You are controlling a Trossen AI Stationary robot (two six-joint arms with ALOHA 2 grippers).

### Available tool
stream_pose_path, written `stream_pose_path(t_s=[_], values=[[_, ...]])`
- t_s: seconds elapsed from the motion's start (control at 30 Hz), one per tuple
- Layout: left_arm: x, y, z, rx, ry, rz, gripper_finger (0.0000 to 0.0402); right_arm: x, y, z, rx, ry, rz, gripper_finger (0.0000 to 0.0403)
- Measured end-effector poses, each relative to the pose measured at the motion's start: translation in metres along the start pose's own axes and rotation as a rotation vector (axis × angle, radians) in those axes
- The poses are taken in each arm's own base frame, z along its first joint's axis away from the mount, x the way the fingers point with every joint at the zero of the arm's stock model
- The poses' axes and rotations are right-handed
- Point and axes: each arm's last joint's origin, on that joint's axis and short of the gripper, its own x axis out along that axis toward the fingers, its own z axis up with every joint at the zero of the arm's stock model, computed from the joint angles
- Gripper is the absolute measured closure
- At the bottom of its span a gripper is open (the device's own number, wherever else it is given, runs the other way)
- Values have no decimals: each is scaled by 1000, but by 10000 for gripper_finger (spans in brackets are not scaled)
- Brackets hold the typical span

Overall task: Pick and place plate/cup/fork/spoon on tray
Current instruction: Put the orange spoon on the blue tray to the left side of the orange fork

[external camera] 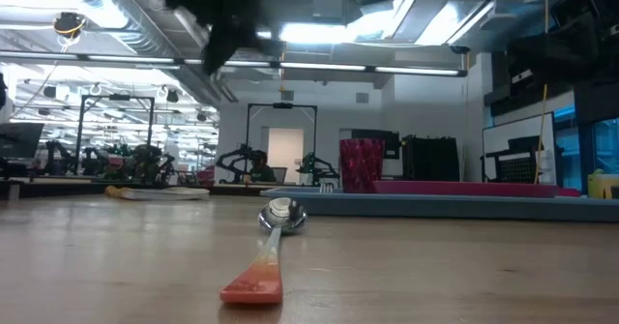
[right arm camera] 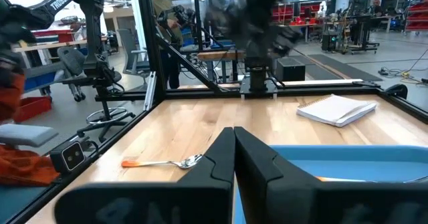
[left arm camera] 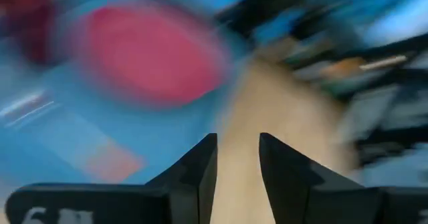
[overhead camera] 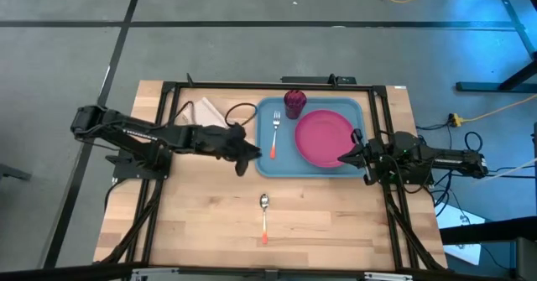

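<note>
The light-blue tray (overhead camera: 267, 165) lies at the table's middle far side. On it lie the pink plate (overhead camera: 323, 138), the dark red cup (overhead camera: 294, 103) standing upright at its far edge, and the fork (overhead camera: 275, 130) near its left side. The spoon (overhead camera: 264, 214) lies flat on the bare wood nearer the front, its bowl toward the tray; it also shows in the low view (external camera: 276, 229). My left gripper (overhead camera: 249, 153) hangs open and empty above the tray's left rim (left arm camera: 238, 164). My right gripper (overhead camera: 342, 158) is shut and empty over the tray's right near part (right arm camera: 234, 147).
A white notepad (overhead camera: 201, 111) lies on the wood left of the tray. The black frame rails (overhead camera: 252, 85) run round the table. Bare wood lies around the spoon.
</note>
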Motion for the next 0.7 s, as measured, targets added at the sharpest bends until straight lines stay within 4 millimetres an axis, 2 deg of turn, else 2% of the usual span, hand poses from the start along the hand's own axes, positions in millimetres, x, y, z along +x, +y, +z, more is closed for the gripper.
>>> stream_pose_path(t_s=[0.1, 0.2, 0.43, 0.57, 0.7], values=[[-8, -32, 14, 34, -169, -307, 298, 0, 0, 0, 1, 0, 0, 392], [-16, -55, 12, 18, -260, -409, 299, 0, 0, 0, 0, 0, 0, 392], [-20, -95, -27, -86, -244, -242, 317, 0, 0, 0, 0, -1, 0, 392], [-17, -126, -33, -128, -307, -162, 324, 0, 0, 0, 0, -1, 0, 392], [3, -155, -32, -87, -290, -70, 325, 0, 0, 0, 0, -1, 0, 392]])
